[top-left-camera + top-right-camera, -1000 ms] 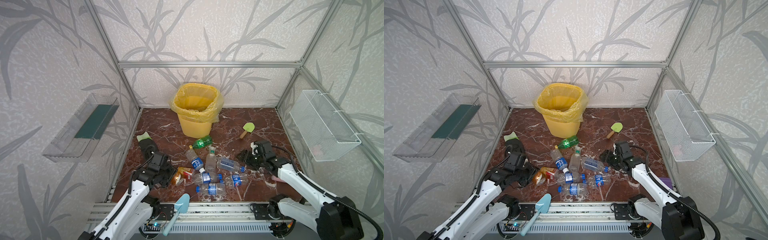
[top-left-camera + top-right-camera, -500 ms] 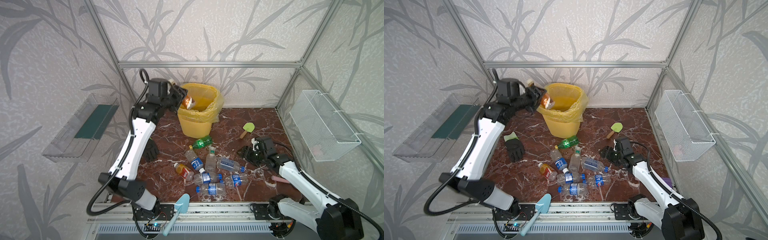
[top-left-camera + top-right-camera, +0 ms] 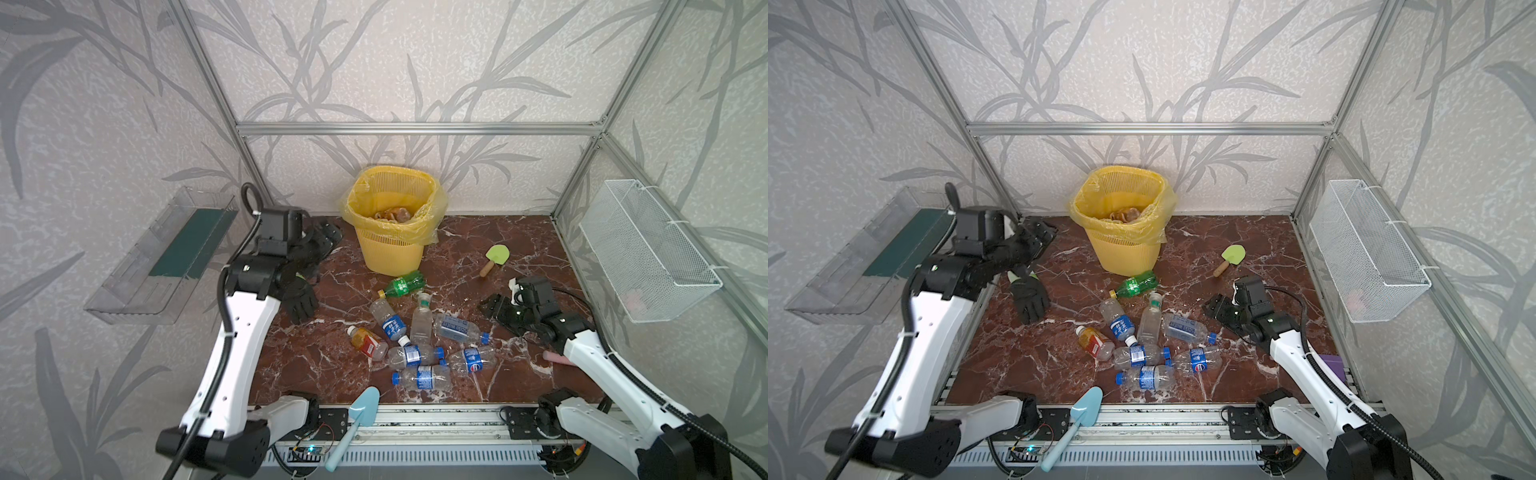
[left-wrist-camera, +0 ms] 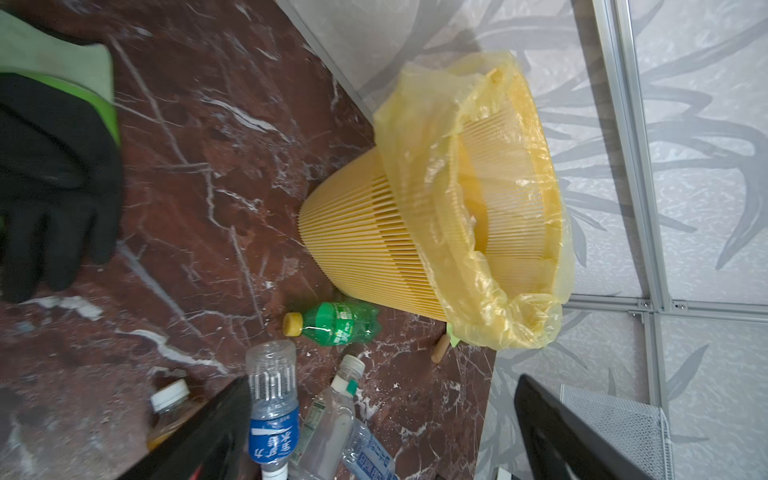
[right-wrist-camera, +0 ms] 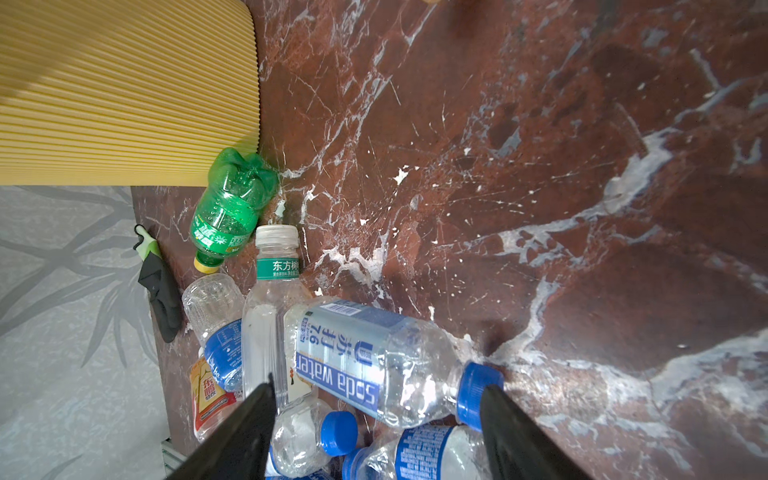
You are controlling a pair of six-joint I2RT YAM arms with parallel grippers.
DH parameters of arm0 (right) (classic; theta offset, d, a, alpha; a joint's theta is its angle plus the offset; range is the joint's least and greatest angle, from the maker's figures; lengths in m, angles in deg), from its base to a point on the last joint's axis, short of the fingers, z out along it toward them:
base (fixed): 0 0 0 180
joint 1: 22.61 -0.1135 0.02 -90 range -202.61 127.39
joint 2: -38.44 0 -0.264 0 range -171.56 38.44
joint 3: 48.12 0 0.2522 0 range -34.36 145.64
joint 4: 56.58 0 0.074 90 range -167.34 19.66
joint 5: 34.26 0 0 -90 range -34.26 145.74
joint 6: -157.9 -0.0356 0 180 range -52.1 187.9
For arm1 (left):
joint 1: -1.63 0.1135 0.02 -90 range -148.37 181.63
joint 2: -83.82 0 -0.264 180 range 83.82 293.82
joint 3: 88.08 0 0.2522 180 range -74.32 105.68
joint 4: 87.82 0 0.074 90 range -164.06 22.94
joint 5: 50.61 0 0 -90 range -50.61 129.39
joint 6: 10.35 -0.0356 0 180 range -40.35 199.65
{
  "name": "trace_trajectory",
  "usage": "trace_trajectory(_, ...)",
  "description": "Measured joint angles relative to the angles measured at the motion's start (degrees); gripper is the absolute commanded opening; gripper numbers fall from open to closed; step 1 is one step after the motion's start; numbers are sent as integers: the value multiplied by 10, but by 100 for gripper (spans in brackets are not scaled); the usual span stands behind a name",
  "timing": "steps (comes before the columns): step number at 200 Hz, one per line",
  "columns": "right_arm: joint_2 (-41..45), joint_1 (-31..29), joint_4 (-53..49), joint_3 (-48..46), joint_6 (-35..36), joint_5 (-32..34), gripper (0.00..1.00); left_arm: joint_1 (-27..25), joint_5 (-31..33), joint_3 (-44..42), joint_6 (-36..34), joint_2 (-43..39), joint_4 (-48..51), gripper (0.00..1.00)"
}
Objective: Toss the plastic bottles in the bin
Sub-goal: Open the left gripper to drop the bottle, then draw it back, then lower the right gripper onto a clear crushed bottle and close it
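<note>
The yellow lattice bin (image 3: 392, 253) (image 3: 1127, 257) stands at the back, and brownish bottles (image 3: 392, 214) lie inside it. Several plastic bottles (image 3: 415, 332) (image 3: 1142, 332) lie heaped on the marble floor, among them a green one (image 3: 403, 284) (image 4: 336, 318) and an orange-labelled one (image 3: 368, 343). My left gripper (image 3: 324, 239) (image 4: 382, 440) hangs open and empty, raised just left of the bin. My right gripper (image 3: 496, 309) (image 5: 378, 440) is open low at the heap's right edge, its jaws either side of a clear "soda water" bottle (image 5: 374, 357) (image 3: 457, 328) without closing on it.
A black glove (image 3: 301, 297) lies left of the heap. A green paddle (image 3: 494, 257) lies right of the bin, and a light-blue shovel (image 3: 357, 415) lies over the front rail. A clear tray (image 3: 166, 253) hangs on the left wall and a white wire basket (image 3: 648, 249) on the right.
My left gripper rose from the front left floor with an orange-labelled bottle, carried it over the bin and opened; the bottle is now inside, and the gripper has drawn back left. The right gripper barely moved.
</note>
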Motion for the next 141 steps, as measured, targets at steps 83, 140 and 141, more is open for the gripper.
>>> trace_trajectory(83,18,-11,-40,0,8,3,82,7,-1,-282,-1,-144,-58,98)
trace_trajectory(140,87,-57,-106,-17,-54,40,84,7,-8,-339,13,-164,-85,98)
trace_trajectory(141,87,-58,-106,-18,-55,40,84,7,-8,-340,13,-164,-86,98)
